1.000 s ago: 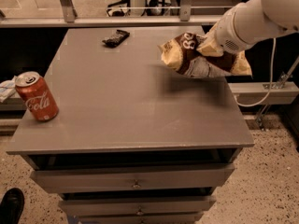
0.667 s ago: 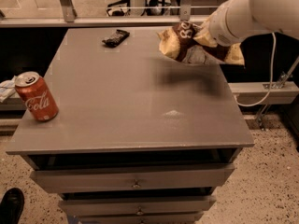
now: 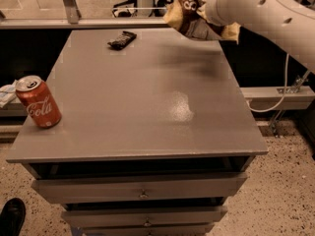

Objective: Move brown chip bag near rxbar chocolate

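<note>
From my station I see the white arm [image 3: 261, 11] reaching in from the upper right, with the gripper [image 3: 203, 14] high over the far right corner of the grey cabinet top [image 3: 147, 107]. It is clamped on the brown chip bag [image 3: 186, 14], and the bag's crumpled body hides most of the jaws, so I read the grip from the bag hanging clear of the surface at the arm's end. The bag is tilted, its dark brown centre with white lettering facing me, one pale yellow end sticking out to the left and the other showing below the arm on the right. A soft shadow [image 3: 189, 58] lies on the top beneath it. The rxbar chocolate [image 3: 122, 39] lies flat near the far edge, left of the middle, in its dark wrapper and turned slightly askew; the bag is to its right, raised, and not touching it. A red Coca-Cola can [image 3: 38, 102] stands upright near the left edge toward the front, well apart from both. Under the top I see the drawer fronts [image 3: 142, 187] with small knobs. A dark shoe [image 3: 11, 218] sits on the speckled floor at lower left, and a pale cable [image 3: 280, 92] hangs on the right.
</note>
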You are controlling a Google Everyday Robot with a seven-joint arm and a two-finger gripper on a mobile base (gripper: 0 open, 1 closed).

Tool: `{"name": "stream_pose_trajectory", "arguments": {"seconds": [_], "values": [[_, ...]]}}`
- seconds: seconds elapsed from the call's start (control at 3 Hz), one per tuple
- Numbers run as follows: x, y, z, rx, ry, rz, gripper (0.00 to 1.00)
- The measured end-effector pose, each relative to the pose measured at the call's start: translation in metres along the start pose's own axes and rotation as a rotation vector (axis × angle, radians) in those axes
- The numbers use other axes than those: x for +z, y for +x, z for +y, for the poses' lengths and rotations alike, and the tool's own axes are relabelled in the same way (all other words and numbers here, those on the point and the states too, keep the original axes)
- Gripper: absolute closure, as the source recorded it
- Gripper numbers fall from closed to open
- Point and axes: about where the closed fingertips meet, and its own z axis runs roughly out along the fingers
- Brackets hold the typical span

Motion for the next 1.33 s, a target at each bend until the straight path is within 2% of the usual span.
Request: {"name": "stream_pose_trajectory", "arguments": {"seconds": [0.33, 1.0, 1.33], "values": [[0.026, -0.016, -0.003, -0.012, 0.037, -0.009, 1.00], [0.078, -0.072, 0.049, -0.038, -0.012, -0.056, 1.00], [0.094, -0.076, 0.071, -0.052, -0.039, -0.047, 1.00]]}}
